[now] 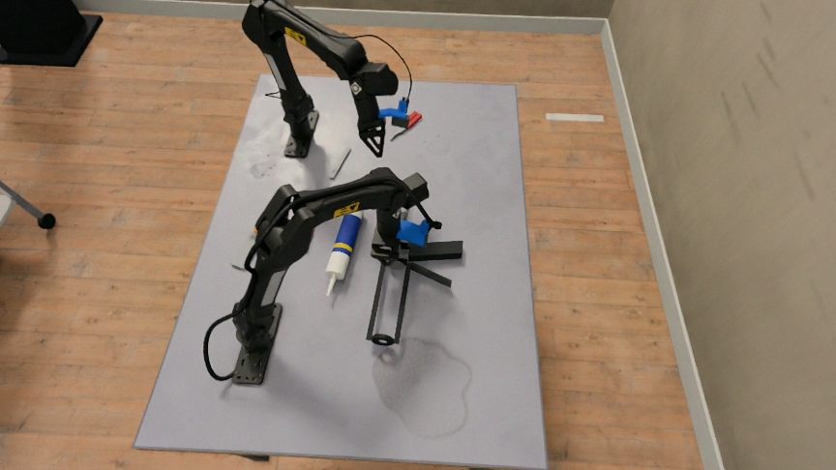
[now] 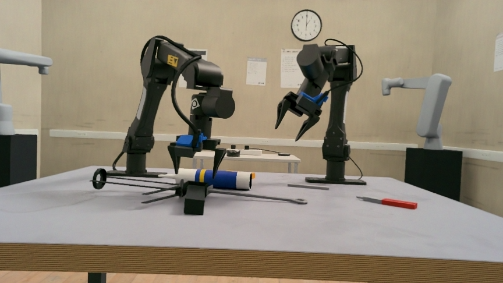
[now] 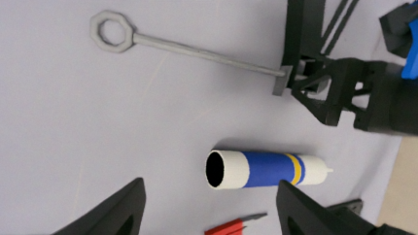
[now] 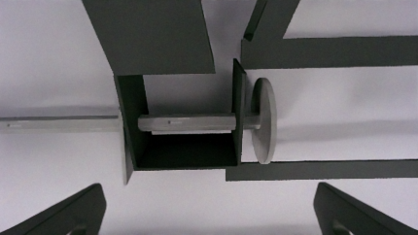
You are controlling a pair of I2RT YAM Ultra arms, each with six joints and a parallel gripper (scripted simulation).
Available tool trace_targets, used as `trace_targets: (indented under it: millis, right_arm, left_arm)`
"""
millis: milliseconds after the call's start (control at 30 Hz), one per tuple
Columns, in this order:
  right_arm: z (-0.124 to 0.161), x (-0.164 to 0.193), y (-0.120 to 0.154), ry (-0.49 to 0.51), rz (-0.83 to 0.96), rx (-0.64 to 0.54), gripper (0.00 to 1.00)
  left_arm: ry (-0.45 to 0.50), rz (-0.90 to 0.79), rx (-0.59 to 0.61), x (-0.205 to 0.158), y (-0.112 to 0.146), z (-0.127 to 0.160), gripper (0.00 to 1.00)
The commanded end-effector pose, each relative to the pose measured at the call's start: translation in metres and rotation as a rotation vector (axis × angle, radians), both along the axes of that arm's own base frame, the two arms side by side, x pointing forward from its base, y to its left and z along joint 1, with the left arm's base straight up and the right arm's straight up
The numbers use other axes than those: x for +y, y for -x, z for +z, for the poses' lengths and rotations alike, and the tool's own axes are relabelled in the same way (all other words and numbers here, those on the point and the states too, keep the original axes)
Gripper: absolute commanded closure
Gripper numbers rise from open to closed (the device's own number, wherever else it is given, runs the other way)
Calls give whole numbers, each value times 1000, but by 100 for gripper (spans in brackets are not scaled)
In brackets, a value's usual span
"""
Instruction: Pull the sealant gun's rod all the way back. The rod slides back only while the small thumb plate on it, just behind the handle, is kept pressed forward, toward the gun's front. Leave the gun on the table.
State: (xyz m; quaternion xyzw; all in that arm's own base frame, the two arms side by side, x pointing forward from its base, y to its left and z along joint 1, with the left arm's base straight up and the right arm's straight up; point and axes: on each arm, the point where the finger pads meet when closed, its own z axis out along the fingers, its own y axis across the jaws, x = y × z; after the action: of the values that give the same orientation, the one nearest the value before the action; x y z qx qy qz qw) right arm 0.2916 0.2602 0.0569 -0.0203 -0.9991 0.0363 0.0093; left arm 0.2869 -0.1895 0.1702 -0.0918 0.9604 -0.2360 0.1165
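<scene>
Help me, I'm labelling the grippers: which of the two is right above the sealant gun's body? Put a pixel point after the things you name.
The right gripper [image 1: 388, 255] [image 2: 195, 175] [image 3: 316, 93] [image 4: 209, 192]: it is open, low over the sealant gun [image 1: 435, 250] [image 2: 194, 205] [image 3: 303, 29] [image 4: 160, 39]. The left gripper [image 1: 378, 155] [image 2: 286, 134] [image 3: 211, 188] is higher, off to the rod's ring end.

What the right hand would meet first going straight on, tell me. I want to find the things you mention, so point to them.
Most likely the sealant gun [image 1: 436, 250] [image 2: 194, 207] [image 3: 305, 29] [image 4: 156, 39], near its handle, below the right hand [image 1: 390, 254] [image 2: 194, 175] [image 4: 209, 192]; depth is unclear, so its fingers could pass beside it.

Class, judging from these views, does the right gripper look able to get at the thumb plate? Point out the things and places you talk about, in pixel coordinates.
Probably yes: the right gripper [image 1: 388, 253] [image 2: 195, 176] [image 4: 209, 192] stands open above the handle frame, and nothing visible covers the thumb plate [image 3: 282, 81] [image 4: 125, 157] from above.
</scene>
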Motion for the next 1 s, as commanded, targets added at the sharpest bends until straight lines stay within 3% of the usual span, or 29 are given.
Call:
trace_targets:
  millis: [0,367,433,633,800,967]
  right_arm:
    - [15,6,-5,-28,6,-24,0]
    - [15,6,-5,-28,6,-24,0]
    - [15,6,-5,-28,6,-24,0]
    - [15,6,-5,-28,6,-24,0]
    - [15,6,-5,-28,6,-24,0]
    - [15,6,-5,-28,6,-24,0]
  left_arm:
    - [-13,-157,-254,-5,12,23,34]
    - [-55,-456,-695,-8,71,47,34]
    - [-55,-456,-695,-8,71,47,34]
    - [-66,-579,-924,-5,101,49,34]
    - [-56,-615,-989,-3,114,45,34]
    - [-43,-624,-971,-3,119,40,34]
